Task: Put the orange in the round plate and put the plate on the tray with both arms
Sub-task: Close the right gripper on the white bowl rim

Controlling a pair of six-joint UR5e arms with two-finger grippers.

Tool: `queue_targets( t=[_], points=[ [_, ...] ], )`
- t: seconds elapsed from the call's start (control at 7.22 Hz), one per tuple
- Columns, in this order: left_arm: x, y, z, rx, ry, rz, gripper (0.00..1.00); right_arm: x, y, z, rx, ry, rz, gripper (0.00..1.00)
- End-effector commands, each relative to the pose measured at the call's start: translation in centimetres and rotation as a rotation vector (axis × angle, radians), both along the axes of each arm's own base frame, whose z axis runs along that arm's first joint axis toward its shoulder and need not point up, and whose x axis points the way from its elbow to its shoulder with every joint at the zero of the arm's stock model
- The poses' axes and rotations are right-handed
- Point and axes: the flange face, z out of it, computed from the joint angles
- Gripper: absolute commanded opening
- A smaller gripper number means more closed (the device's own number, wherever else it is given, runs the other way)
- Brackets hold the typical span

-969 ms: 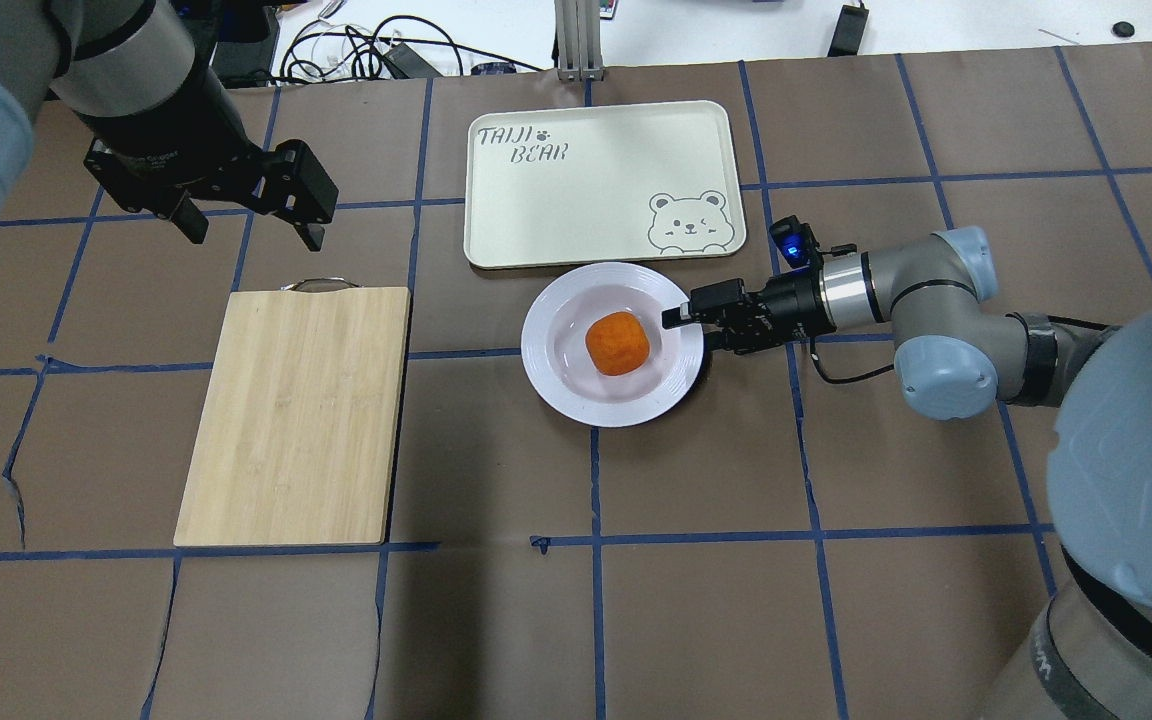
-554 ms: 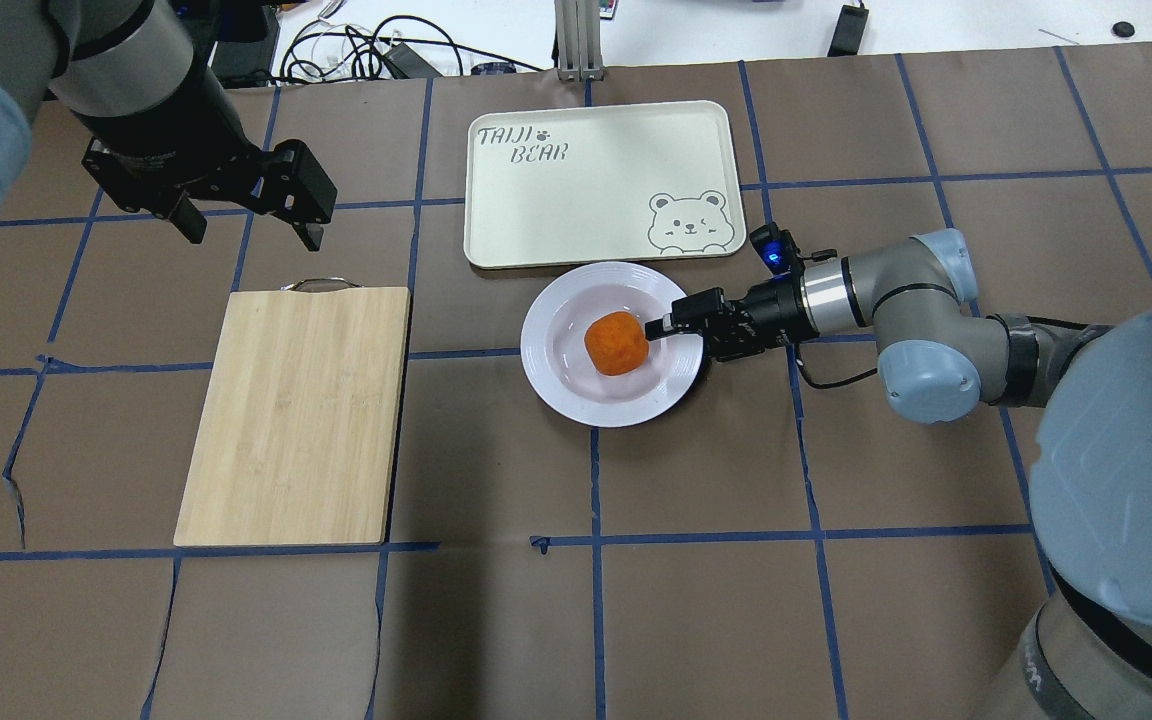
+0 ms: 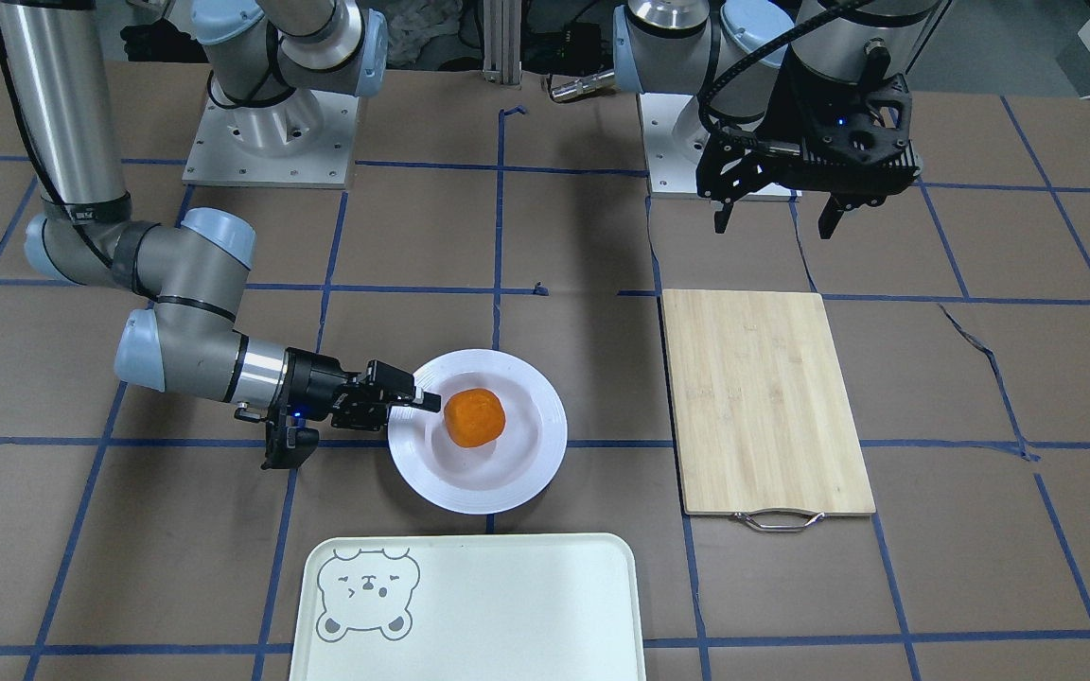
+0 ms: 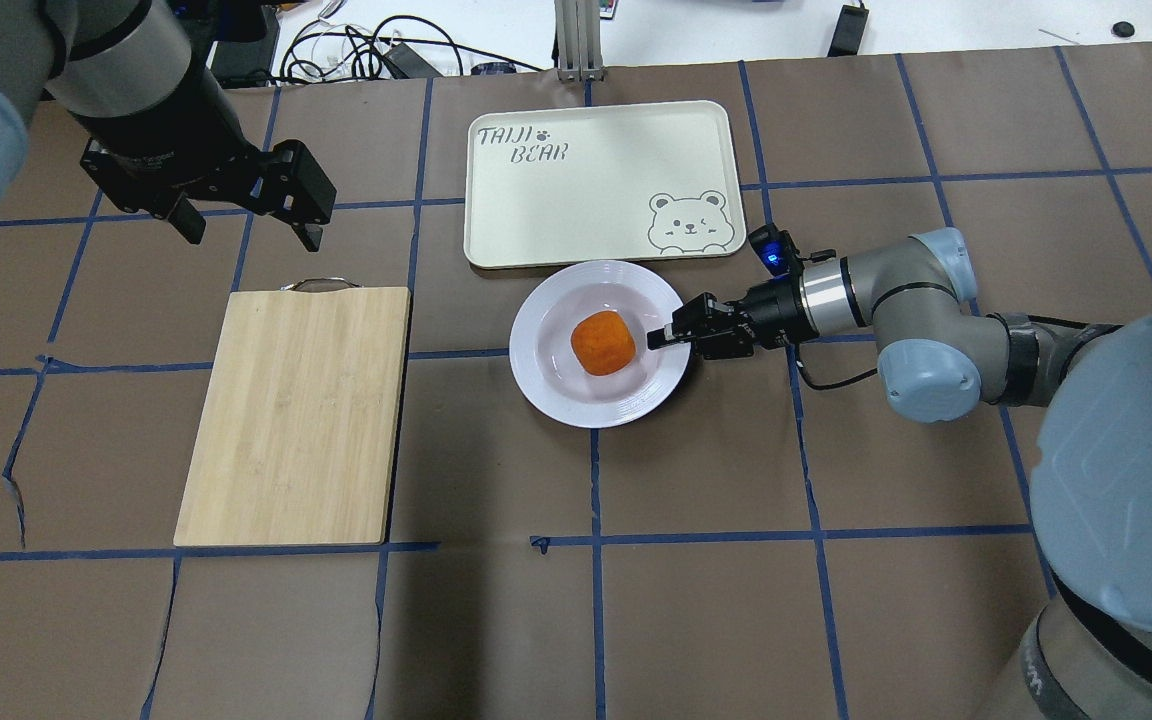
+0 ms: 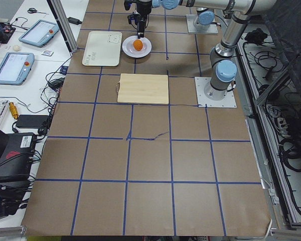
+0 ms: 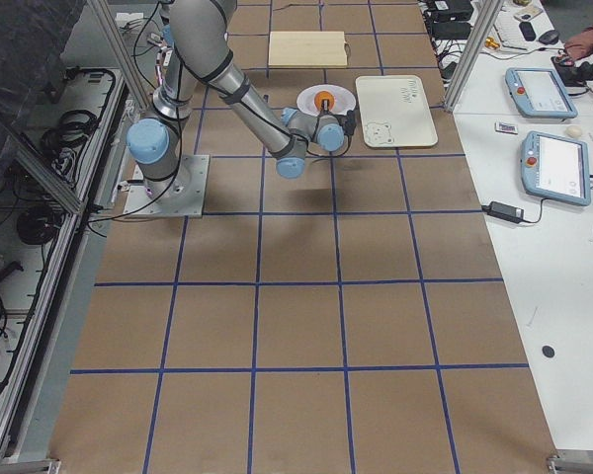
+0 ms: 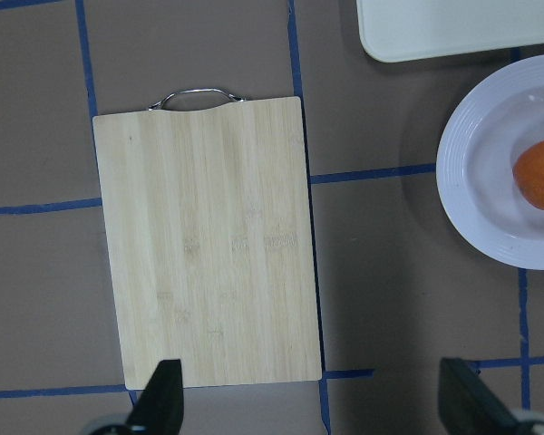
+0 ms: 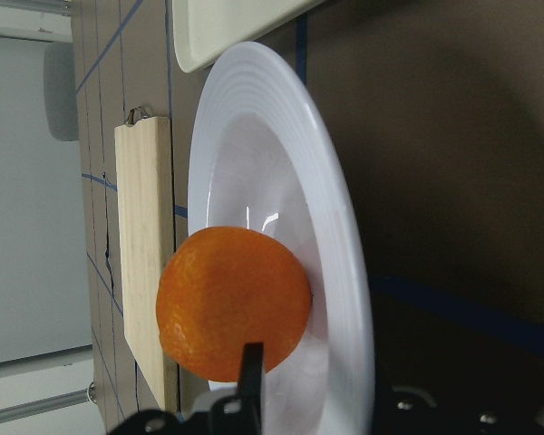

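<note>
Right gripper (image 4: 658,340) at the round plate (image 4: 548,392), left gripper (image 4: 254,232) aloft.
I see one right finger over the plate's rim, just beside the orange (image 4: 602,343) in its centre. The other finger is hidden, so I cannot tell the grip. Left jaws gape wide above the table (image 4: 736,480). The tray (image 4: 596,215) beside the plate reads "TAIJI BEAR".

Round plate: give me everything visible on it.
The round plate is glossy white, with a wide ridged rim and shallow centre. It lies flat on the brown table, close to the tray, not on it. The orange sits in its centre. The right tool reaches over its rim; grip unclear.
</note>
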Motion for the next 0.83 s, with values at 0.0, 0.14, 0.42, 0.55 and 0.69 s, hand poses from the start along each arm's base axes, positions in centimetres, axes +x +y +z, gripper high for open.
queue_targets(
  t=[0.0, 0.14, 0.42, 0.55, 0.69],
  points=[
    [0.1, 0.0, 0.0, -0.002, 0.0, 0.001, 1.0, -0.1, 0.0, 0.0, 0.039, 0.004, -0.021, 0.29],
    [0.1, 0.0, 0.0, -0.002, 0.0, -0.003, 1.0, -0.1, 0.1, 0.0, 0.044, 0.007, -0.022, 0.12],
    [0.3, -0.1, 0.0, 0.0, 0.0, -0.002, 1.0, -0.1, 0.1, 0.1, 0.056, 0.005, -0.029, 0.0],
    [0.3, -0.1, 0.1, -0.003, 0.001, -0.001, 1.0, -0.1, 0.0, 1.0, 0.073, 0.005, -0.051, 0.0],
    [0.3, -0.1, 0.1, -0.003, 0.001, -0.001, 1.0, -0.1, 0.0, 2.3, 0.062, 0.004, -0.058, 0.0]
  ],
)
